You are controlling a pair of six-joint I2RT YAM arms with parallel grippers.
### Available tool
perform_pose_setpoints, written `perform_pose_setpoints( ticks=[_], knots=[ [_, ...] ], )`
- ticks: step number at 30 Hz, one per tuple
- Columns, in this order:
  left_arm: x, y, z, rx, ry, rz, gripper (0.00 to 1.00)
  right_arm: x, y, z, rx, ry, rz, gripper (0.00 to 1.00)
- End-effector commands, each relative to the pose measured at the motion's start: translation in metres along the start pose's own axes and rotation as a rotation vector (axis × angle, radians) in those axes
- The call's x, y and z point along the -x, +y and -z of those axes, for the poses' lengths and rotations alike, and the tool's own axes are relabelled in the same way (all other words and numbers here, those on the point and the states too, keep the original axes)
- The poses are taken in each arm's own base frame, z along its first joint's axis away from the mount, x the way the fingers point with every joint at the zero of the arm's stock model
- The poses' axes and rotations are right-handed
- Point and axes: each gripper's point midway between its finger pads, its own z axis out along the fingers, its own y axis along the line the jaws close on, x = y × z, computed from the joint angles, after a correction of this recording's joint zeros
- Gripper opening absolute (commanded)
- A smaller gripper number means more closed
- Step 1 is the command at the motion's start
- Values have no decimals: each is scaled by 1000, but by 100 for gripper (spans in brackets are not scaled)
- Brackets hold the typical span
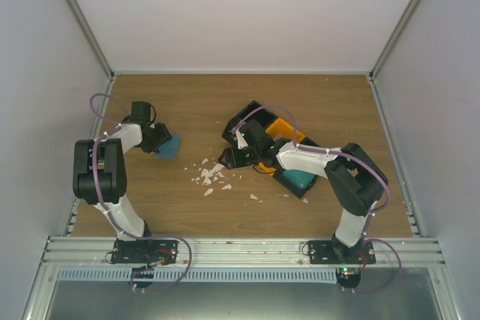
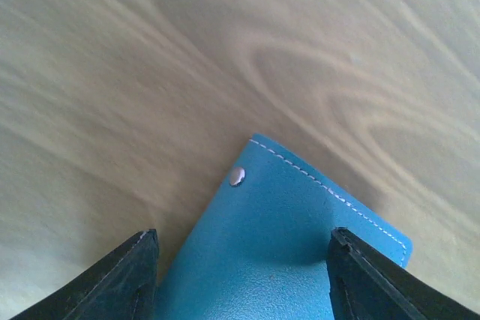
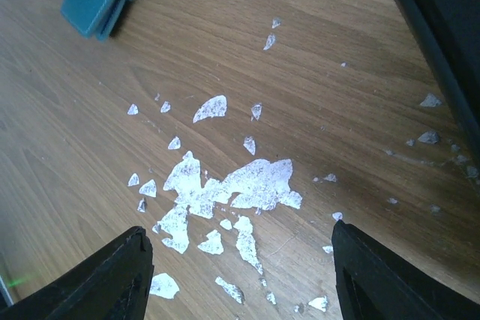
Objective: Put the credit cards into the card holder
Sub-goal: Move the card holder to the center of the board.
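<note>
Card holder (image 2: 277,245), teal-blue, grained surface, white-stitched edge, silver stud (image 2: 237,177) near corner

The table (image 2: 225,35) is smooth wood with a wavy grain and a soft shine, the card holder (image 2: 277,237) looks like blue leather with a fine bumpy skin, white thread stitching and a shiny metal stud (image 2: 237,177), and the white scraps (image 3: 247,185) look thin, dull and flaky.
</note>
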Motion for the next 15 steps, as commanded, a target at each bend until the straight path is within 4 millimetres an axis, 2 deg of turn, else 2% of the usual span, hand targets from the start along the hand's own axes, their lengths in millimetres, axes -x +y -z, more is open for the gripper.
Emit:
perform_pose_setpoints(
  ticks=[1,6,15],
  knots=[
    [-16,-15,15,-51,-5,-27,63,1,8,-11,43,1,-26,65],
    [-15,-16,15,-56,-10,-42,63,4,17,-23,88,5,-39,63],
    [-40,-17,9,-119,49,-48,51,4,37,-64,142,47,-96,61]
  ],
)
